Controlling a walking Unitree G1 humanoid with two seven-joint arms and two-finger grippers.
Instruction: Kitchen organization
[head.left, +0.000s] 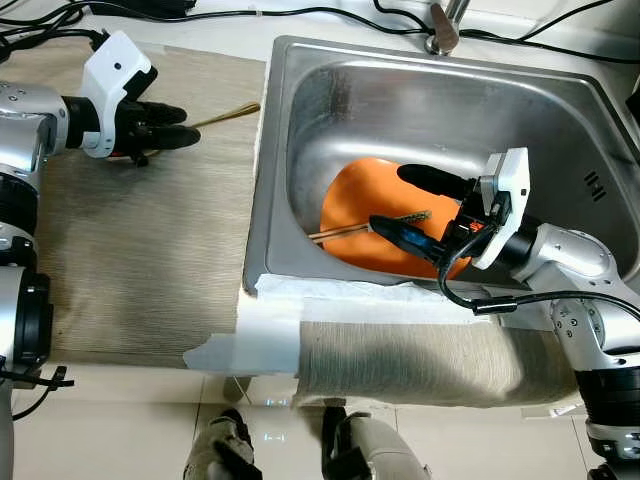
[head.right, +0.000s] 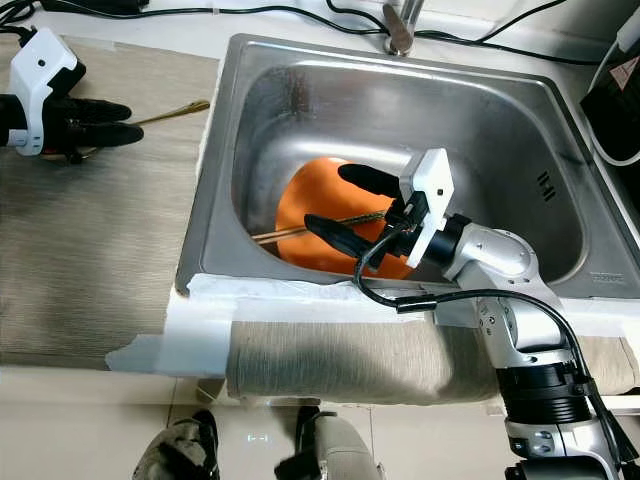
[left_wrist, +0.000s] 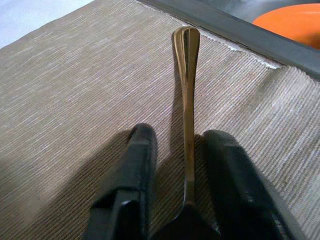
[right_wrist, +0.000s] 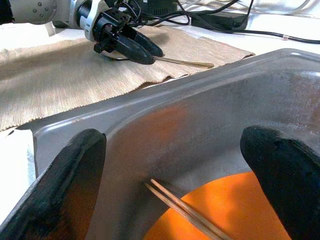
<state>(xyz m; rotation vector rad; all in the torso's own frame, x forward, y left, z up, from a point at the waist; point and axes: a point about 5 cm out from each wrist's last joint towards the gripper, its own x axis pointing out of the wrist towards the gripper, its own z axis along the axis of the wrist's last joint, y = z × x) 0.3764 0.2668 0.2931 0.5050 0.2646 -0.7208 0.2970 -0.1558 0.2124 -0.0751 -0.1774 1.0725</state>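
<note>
Gold-toned spoon (head.left: 228, 116) flat on beige mat (head.left: 140, 240), orange plate (head.left: 365, 205) in steel sink (head.left: 300, 110), chopsticks (head.left: 345, 233) across it

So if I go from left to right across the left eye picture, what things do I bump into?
Left pincer open around the gold utensil → beige mat → white tape → sink rim → orange plate with chopsticks → right pincer, open above the plate.

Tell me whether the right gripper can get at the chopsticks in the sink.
Probably yes. The right gripper is open inside the sink, jaws either side of the chopsticks on the orange plate, nothing between.
</note>
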